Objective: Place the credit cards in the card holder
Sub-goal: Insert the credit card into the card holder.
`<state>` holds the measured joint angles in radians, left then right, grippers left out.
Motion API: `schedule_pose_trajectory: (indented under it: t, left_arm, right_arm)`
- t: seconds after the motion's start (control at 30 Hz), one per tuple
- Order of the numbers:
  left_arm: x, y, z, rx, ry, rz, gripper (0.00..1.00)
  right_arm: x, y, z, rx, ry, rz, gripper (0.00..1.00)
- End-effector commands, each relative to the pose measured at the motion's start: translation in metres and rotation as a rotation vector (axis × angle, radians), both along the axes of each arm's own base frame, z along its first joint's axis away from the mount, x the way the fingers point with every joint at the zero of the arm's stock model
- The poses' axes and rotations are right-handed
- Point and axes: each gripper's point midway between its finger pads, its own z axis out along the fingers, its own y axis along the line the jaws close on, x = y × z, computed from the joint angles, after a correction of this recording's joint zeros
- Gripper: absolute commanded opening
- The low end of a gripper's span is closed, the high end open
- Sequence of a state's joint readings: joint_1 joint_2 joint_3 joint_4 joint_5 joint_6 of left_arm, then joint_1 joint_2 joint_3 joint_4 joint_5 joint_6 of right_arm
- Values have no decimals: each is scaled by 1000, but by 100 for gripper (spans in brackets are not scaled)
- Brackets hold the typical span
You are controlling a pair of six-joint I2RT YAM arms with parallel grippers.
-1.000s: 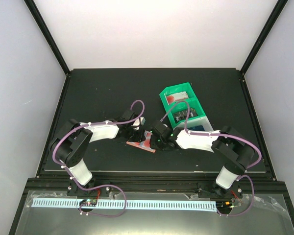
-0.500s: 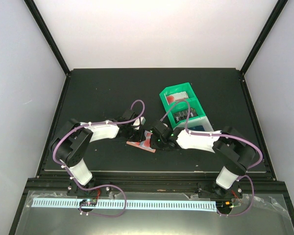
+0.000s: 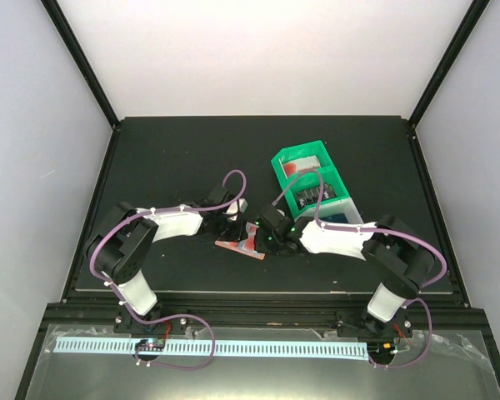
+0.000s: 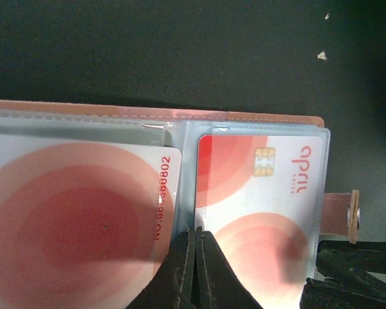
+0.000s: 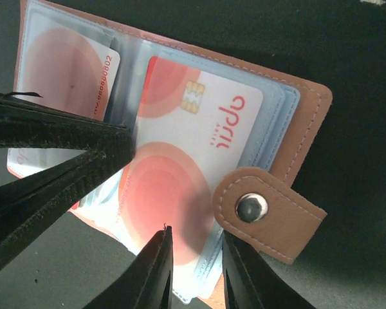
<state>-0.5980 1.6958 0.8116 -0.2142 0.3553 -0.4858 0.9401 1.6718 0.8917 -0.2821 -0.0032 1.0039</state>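
**Containers**

- The holder [image 3: 240, 244] lies open and flat on the worktop [image 3: 175, 158], centre-front, between the two arms.
- Its clear sleeves [image 4: 186, 138] face up.
- The left card [image 4: 77, 212], red-and-white with a printed number along one edge, sits in the left sleeve.
- The right card [image 4: 264, 193], red-and-white with a gold chip, sits in the right sleeve.
- The tab [image 5: 264, 209] with its metal snap projects from the right edge of the holder, undone.
- The tray [image 3: 300, 148], green and white, stands right of and behind the holder, well apart from it.
- Its far compartment holds a red item [image 3: 297, 167].
- Its middle compartment holds dark items [image 3: 317, 192].
- The right arm covers most of the near compartment, where a dark blue patch [image 3: 340, 218] shows.

**Pincers**

- The left pincer [image 4: 194, 254] is clenched with nothing between its jaws. Its tips sit at the fold between the two cards.
- The right pincer [image 5: 194, 254] is released, jaws a little apart. Its tips stand over the near edge of the right sleeve, just left of the tab. Whether they touch the sleeve cannot be told.

In the top view both pincers cover much of the holder.
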Motion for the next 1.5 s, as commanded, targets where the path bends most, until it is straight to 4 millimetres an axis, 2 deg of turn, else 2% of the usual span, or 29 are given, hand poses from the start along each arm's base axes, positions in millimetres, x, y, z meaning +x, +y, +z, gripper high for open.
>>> schedule_pose_trajectory:
  t: [0.0, 0.23, 0.47, 0.53, 0.7, 0.83, 0.97, 1.1, 1.47]
  left_arm:
    - [-20, 37, -51, 209, 81, 26, 1]
    - [-20, 37, -51, 209, 83, 27, 2]
    - [-20, 37, -52, 209, 86, 27, 1]
    - [-20, 37, -52, 209, 86, 27, 1]
    - [-20, 37, -52, 211, 86, 28, 1]
    - [-20, 37, -53, 210, 87, 28, 2]
    - [-21, 37, -53, 210, 89, 26, 2]
    - [-21, 37, -53, 211, 87, 25, 1]
    - [-21, 37, -52, 208, 85, 23, 2]
  right_arm:
    - [12, 12, 15, 40, -39, -1, 25]
    - [12, 23, 18, 86, -29, 16, 24]
    - [8, 22, 18, 126, 3, -40, 25]
    - [8, 18, 14, 114, 15, -72, 25]
    - [10, -8, 12, 39, -17, -149, 26]
    - [10, -15, 14, 16, -28, -163, 28]
    - [8, -9, 6, 25, -2, -143, 29]
    - [10, 0, 7, 50, 0, -120, 28]
    - [10, 5, 4, 40, 10, -101, 30]
